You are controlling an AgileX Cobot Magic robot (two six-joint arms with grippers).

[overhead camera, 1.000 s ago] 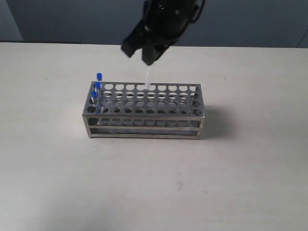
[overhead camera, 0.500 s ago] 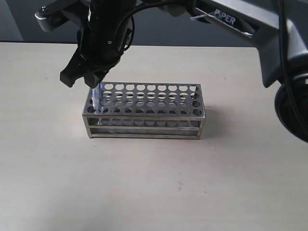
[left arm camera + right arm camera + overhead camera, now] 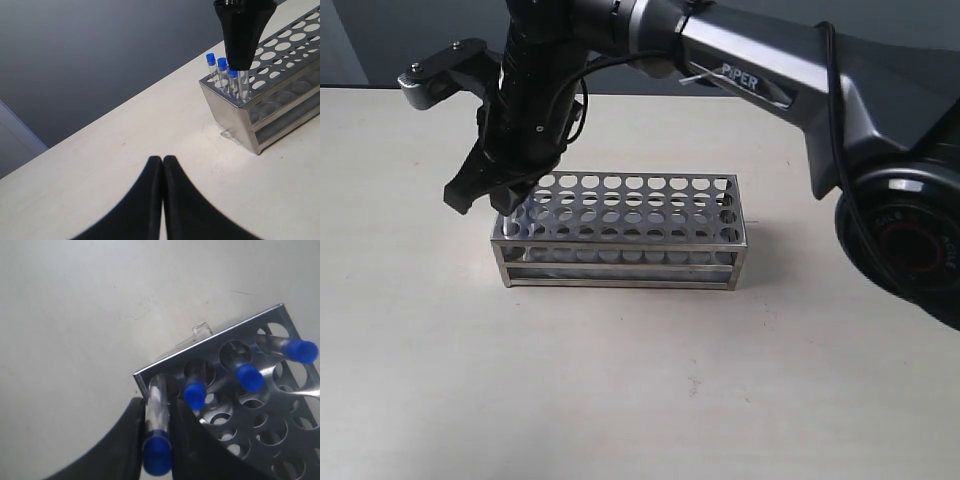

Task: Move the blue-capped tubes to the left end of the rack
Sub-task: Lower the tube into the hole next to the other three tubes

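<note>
the left gripper hangs over the table, jaws pressed together. the right gripper clamps a blue-capped tube standing in the left-end corner hole of the rack, just beside three other blue-capped tubes.

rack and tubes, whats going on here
The right gripper reaches across to the left end of the rack and holds a blue-capped tube between its fingers. The tube's lower end is at the corner hole there. Three other tubes already stand in the same end column. The left gripper is shut on nothing, over the table off that end of the rack.
</note>
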